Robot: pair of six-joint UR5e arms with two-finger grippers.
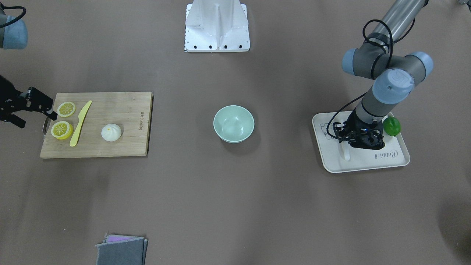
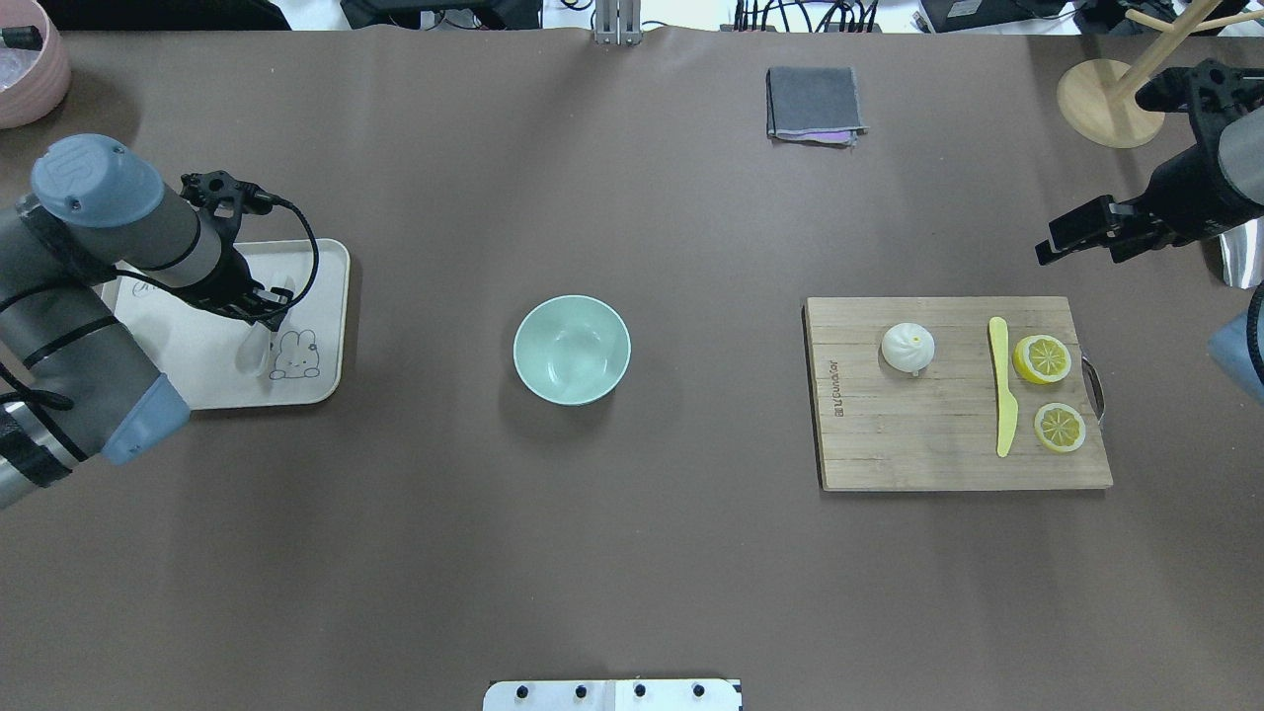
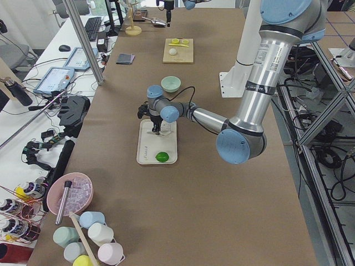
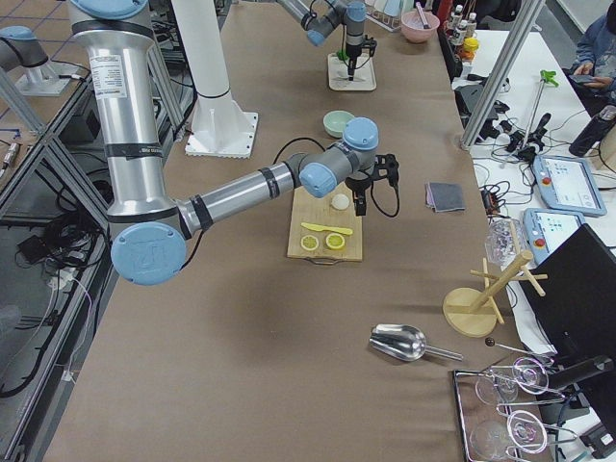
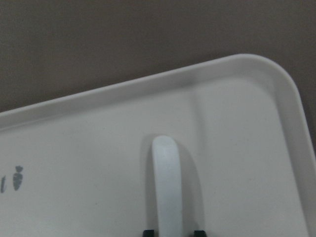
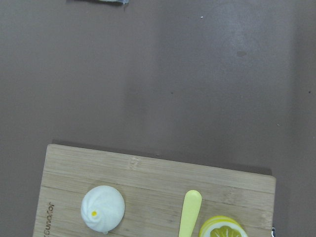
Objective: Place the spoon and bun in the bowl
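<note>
The white spoon (image 5: pixel 167 187) lies on the beige tray (image 5: pixel 237 148) at the table's left; it also shows in the overhead view (image 2: pixel 257 351). My left gripper (image 2: pixel 267 306) is low over it and closing, its fingertips (image 5: pixel 149 232) on either side of the handle. The white bun (image 2: pixel 908 348) sits on the wooden cutting board (image 2: pixel 928 434) and shows in the right wrist view (image 6: pixel 102 208). The mint-green bowl (image 2: pixel 572 350) stands empty mid-table. My right gripper (image 2: pixel 1062 237) is open and empty, raised beyond the board's far right corner.
A yellow knife (image 2: pixel 1002 385) and two lemon slices (image 2: pixel 1042 358) lie on the board. A green lime (image 1: pixel 391 126) sits on the tray. A folded grey cloth (image 2: pixel 813 104) lies at the far side, a wooden rack (image 2: pixel 1106 99) far right, a pink bowl (image 2: pixel 25 74) far left.
</note>
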